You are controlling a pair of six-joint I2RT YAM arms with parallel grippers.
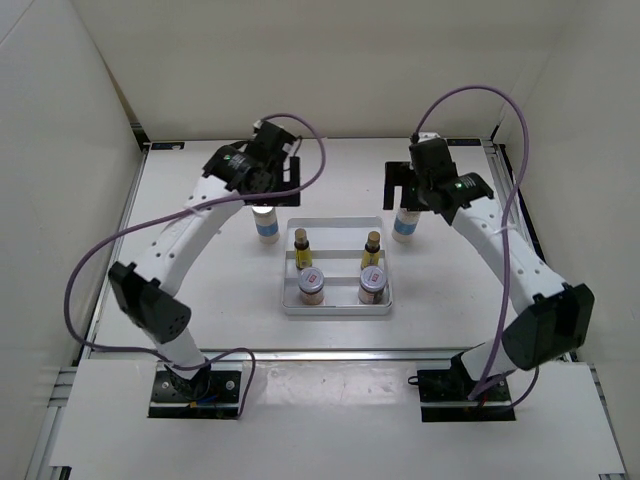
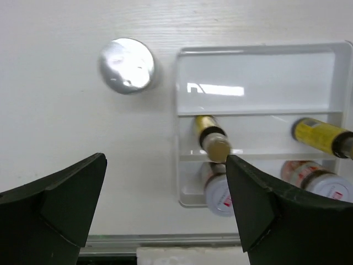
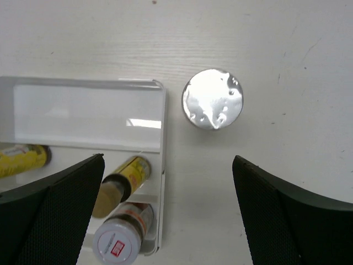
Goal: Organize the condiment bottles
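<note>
I see the tray's (image 1: 337,229) far compartment free; yellow bottles (image 1: 300,248) and pinkish jars (image 1: 311,285) block the rest. The left white bottle (image 1: 265,225) and right white bottle (image 1: 405,227) flank its far corners.

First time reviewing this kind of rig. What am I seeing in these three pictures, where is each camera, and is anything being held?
Two white robot arms, the left arm and the right arm, are bolted at the near edge of a table. The wide picture comes from a fixed camera above and behind them; the other two come from cameras on the wrists, looking down past each arm's dark fingers. A shallow white tray holds two slim yellow bottles in its middle row and two red-marked jars in its near row. Two white silver-topped bottles stand outside it, one per side. The left gripper and right gripper each hover near one, jaws wide open, holding nothing.
</note>
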